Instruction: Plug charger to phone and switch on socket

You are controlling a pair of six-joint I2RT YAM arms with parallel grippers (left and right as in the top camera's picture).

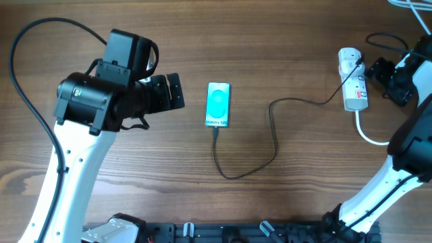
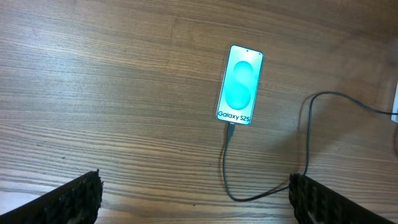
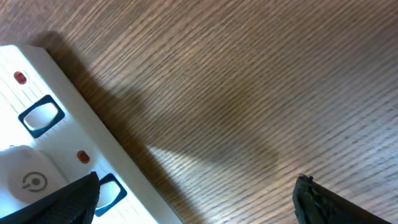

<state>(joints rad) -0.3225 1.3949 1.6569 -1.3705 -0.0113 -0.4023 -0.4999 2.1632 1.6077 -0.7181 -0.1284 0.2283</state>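
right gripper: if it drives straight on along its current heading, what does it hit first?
Right gripper likely meets bare table first, just beside the socket, with one finger close to its edge; depth is unclear.

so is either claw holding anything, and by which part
Nothing is held. The left claw is open near the phone, the right claw open by the socket.

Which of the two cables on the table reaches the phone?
The thin black charger, looping from the phone to the socket; the white lead only leaves the socket.
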